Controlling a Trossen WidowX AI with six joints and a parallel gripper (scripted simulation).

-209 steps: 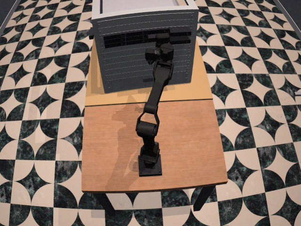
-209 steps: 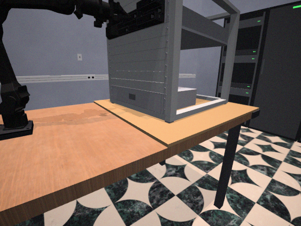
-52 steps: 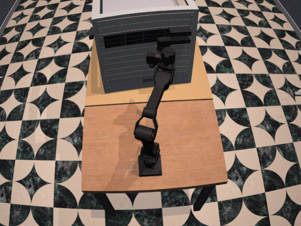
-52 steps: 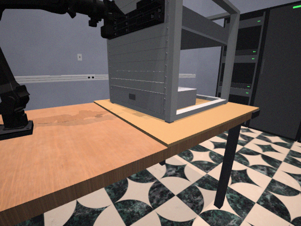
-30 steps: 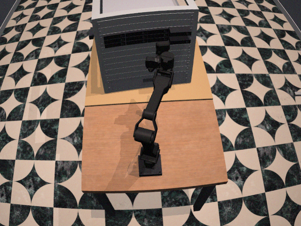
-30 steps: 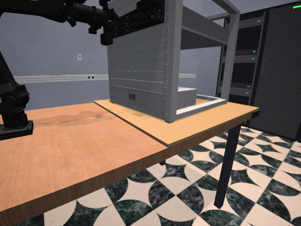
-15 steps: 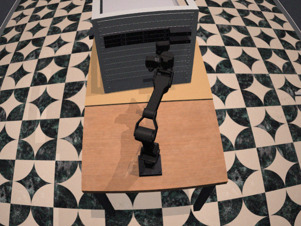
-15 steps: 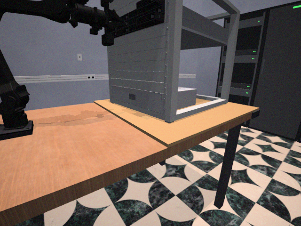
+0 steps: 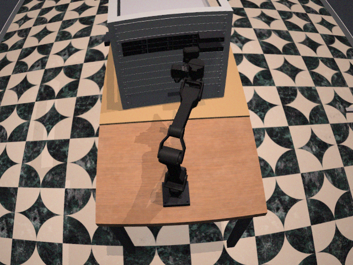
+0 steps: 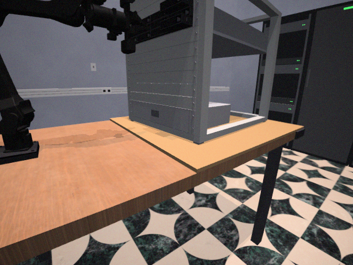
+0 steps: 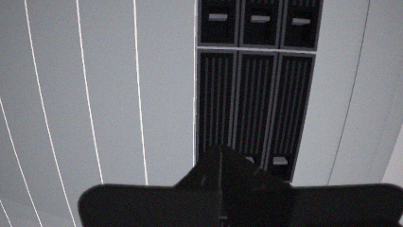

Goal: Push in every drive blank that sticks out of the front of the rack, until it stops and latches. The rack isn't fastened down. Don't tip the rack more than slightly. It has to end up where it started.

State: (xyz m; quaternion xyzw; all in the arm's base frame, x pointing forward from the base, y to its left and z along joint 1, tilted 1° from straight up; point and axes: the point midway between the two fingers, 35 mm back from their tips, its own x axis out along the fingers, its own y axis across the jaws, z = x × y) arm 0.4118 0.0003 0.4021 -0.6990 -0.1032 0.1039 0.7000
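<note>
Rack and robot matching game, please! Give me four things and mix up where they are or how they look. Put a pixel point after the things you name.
1. rack (image 9: 171,82) (image 10: 162,68)
2. gripper (image 11: 218,151)
3. green light (image 10: 347,8)
4. arm's base plate (image 9: 184,201) (image 10: 35,152)

A. at the top of the dark cabinet (image 10: 327,71)
B. shut
C. on the wooden table top (image 9: 222,171) (image 10: 99,185)
D. on the yellow board (image 9: 230,109) (image 10: 242,142)

Pairs: 1-D, 2-B, 3-A, 4-C

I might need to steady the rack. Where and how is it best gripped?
Probably at the right front upright, low down, coming from its right side and clasping front to back. It is a straight vertical bar with open frame behind it, whereas the front panels lie flat and offer little edge. Whether the jaws span it, I cannot tell.
</note>
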